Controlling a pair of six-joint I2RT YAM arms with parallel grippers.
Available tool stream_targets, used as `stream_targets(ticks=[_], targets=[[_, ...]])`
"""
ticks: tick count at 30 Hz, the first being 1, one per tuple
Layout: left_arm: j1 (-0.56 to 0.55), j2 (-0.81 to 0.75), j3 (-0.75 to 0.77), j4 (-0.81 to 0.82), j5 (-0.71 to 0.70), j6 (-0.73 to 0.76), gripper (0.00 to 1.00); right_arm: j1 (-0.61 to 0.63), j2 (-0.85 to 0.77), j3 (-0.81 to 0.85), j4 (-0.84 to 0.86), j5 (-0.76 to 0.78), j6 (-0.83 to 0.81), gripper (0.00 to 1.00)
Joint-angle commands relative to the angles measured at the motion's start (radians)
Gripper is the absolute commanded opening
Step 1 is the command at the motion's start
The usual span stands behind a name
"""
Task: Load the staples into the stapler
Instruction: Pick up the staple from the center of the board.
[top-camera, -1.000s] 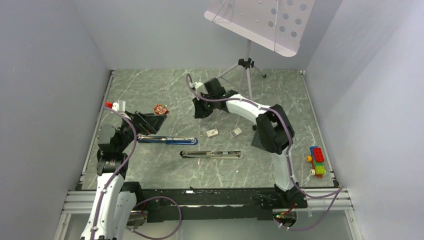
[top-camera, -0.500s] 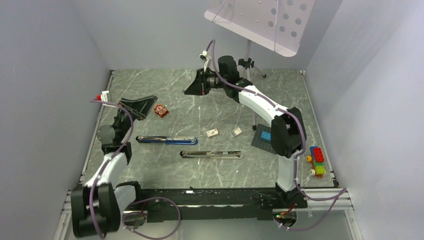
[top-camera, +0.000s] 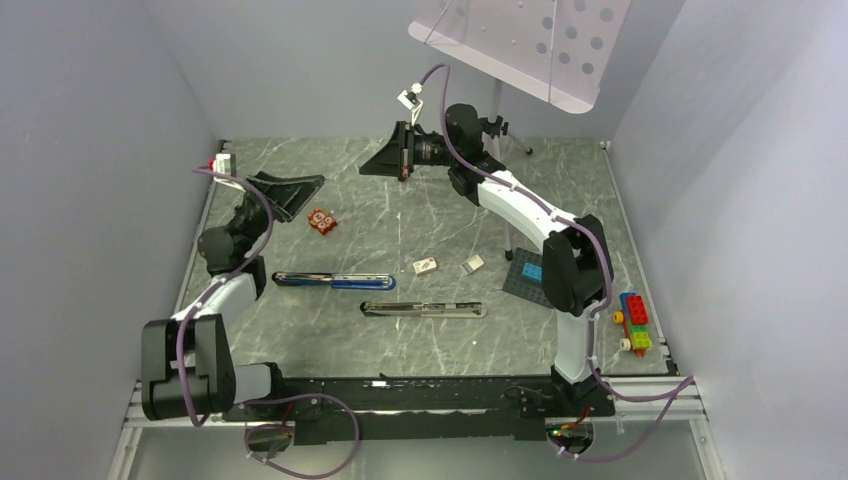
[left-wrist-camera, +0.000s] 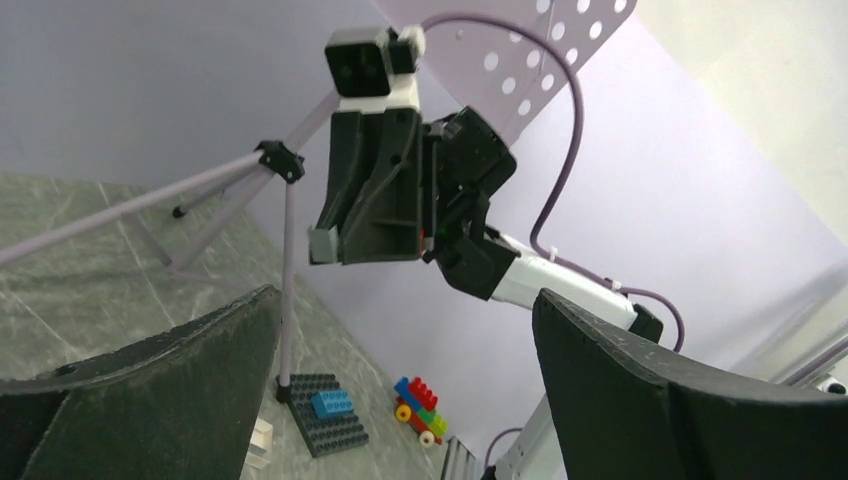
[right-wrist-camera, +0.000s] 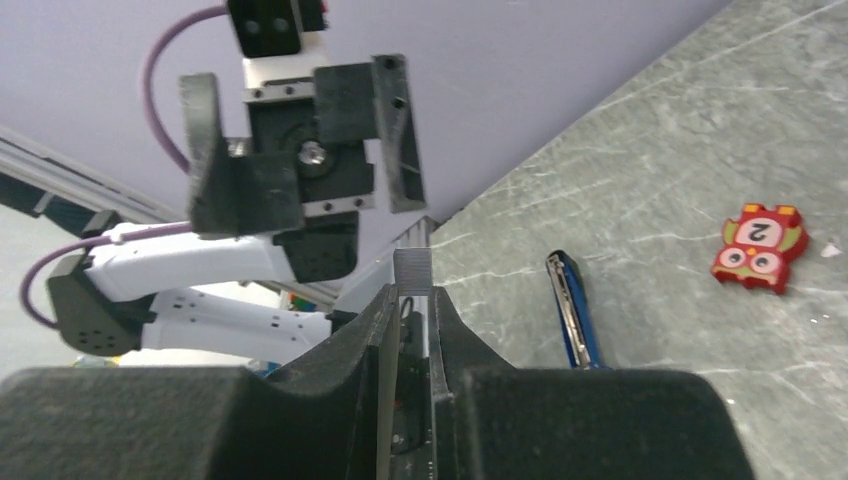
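Note:
My right gripper (top-camera: 368, 166) hangs high over the back of the table, pointing left, shut on the staples (right-wrist-camera: 412, 271), a tiny grey block that sticks out past its fingertips. The left wrist view shows the same block (left-wrist-camera: 322, 243) at the tip of the right gripper (left-wrist-camera: 335, 242). A blue stapler (top-camera: 335, 281) lies open on the table's left side, also seen as the blue stapler (right-wrist-camera: 570, 312) in the right wrist view. A silver and black stapler (top-camera: 423, 309) lies open nearer the front. My left gripper (top-camera: 300, 188) is raised at the left, open and empty, facing the right gripper.
A red owl tile (top-camera: 321, 220) lies near the left gripper. Two small pale blocks (top-camera: 425, 265) (top-camera: 472, 264) sit mid-table. A dark brick baseplate (top-camera: 527, 275) with a blue brick and a brick car (top-camera: 632, 322) are at the right. A tripod stand (top-camera: 492, 130) rises at the back.
The right gripper rose from the table at the back and turned to point left with the staples. The left arm lifted and moved toward the back of the table, jaws still wide.

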Motion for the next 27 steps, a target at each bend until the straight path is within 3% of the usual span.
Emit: stream_targets(ticks=[1,11,20,27], targets=[[-0.055,0.054,0.049,0.053,0.029,0.047,0.99,0.002,-0.042,0.034,0.163,-0.05,0.137,0.17],[-0.131,0.142,0.136,0.07,-0.035,0.043,0.94,0.017,-0.04,0.027,0.204,-0.085,0.172,0.17],[-0.195,0.202,0.159,0.105,-0.055,0.015,0.74,0.025,-0.04,0.019,0.228,-0.101,0.197,0.17],[-0.199,0.176,0.154,0.061,-0.073,0.048,0.66,0.024,-0.051,0.001,0.217,-0.103,0.188,0.16]])
